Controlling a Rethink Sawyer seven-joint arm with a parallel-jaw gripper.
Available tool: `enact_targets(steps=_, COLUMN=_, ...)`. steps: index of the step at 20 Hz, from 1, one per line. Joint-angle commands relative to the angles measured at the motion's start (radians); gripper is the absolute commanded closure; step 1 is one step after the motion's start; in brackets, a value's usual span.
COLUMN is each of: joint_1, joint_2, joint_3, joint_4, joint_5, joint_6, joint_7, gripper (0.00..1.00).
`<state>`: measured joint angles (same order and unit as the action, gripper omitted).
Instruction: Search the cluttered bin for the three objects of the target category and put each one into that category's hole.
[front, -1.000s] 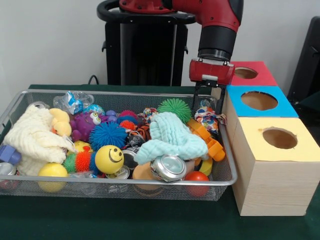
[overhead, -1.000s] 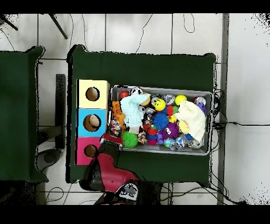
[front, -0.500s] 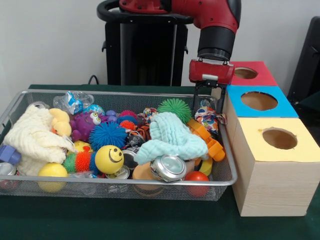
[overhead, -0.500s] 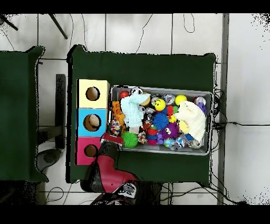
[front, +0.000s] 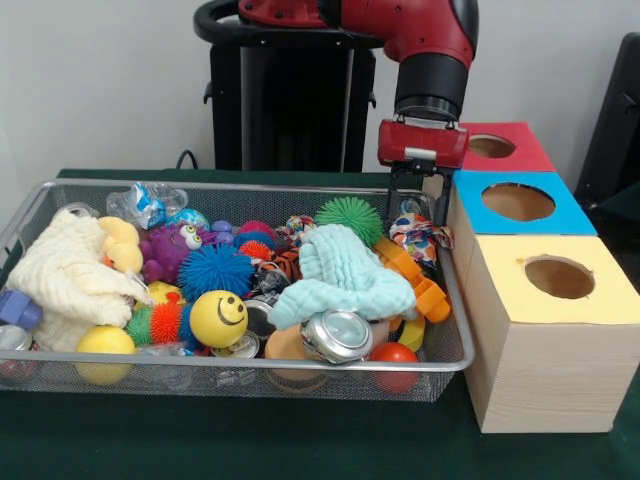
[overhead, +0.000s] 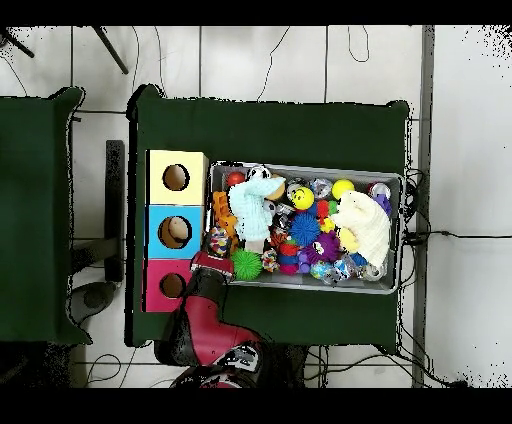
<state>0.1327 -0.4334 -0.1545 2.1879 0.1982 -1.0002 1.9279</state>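
Wire-mesh metal bin (front: 455, 352), fluffy cloth towels (front: 345, 272), pale raw-wood boxes (front: 545, 375), glossy can (front: 337, 335).

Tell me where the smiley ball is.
Front view: the yellow smiley ball sits near the wire bin's front rim, left of centre, below the blue spiky ball.

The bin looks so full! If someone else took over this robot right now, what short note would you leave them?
Gripper: hanging at the far right corner of the bin, beside the red box, over a patterned toy; it is open, but whether it holds anything cannot be told.
Bin: packed with spiky balls, a smiley ball, cans, a mint cloth, a cream cloth.
Boxes: yellow box, blue box and red in a row beside the bin, one hole each.
Done: nothing can be confirmed.
Left: find the three target items and drop them in.
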Motion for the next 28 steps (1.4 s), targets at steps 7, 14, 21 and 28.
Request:
enact_targets(steps=7, joint_1=-0.018, joint_2=0.149, joint_3=0.024, joint_4=-0.191, joint_5=0.262, joint_6=0.013, joint_7=0.128, gripper=0.0)
enact_targets(steps=14, joint_1=0.065, joint_2=0.099, joint_3=-0.022, joint_4=-0.123, joint_5=0.474, joint_6=0.105, joint_7=0.023, gripper=0.0)
enact_targets(steps=21, joint_1=0.111, joint_2=0.059, joint_3=-0.072, joint_4=-0.13, joint_5=0.585, joint_6=0.263, joint_7=-0.093, gripper=0.0)
enact_targets(steps=28, joint_1=0.125, joint_2=0.08, joint_3=-0.108, joint_4=-0.193, joint_5=0.508, joint_6=0.391, joint_7=-0.072, gripper=0.0)
